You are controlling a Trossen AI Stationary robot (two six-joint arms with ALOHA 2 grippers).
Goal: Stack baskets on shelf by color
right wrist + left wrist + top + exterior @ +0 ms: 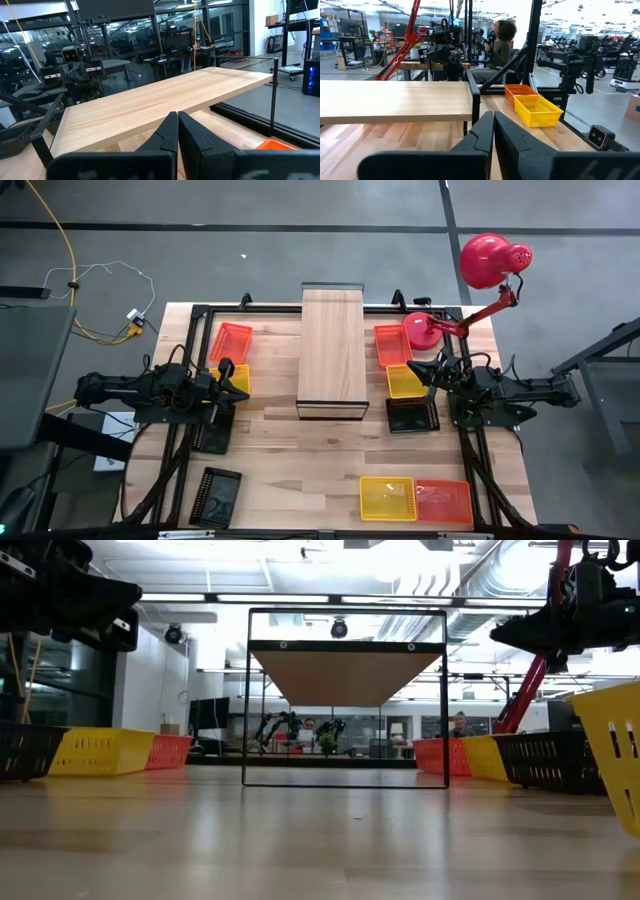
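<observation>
My left pincer point(243, 383) and right pincer point(426, 370) are both closed and empty. The shelf point(333, 350) stands between them, bare. Baskets lie on the tabletop point(300, 470); a yellow basket point(405, 381) sits beside my right pincer.

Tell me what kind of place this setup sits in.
Likely a robotics lab or workshop: other robot arms stand on benches behind the table, a seated person works nearby, and exposed ducts run overhead.
</observation>
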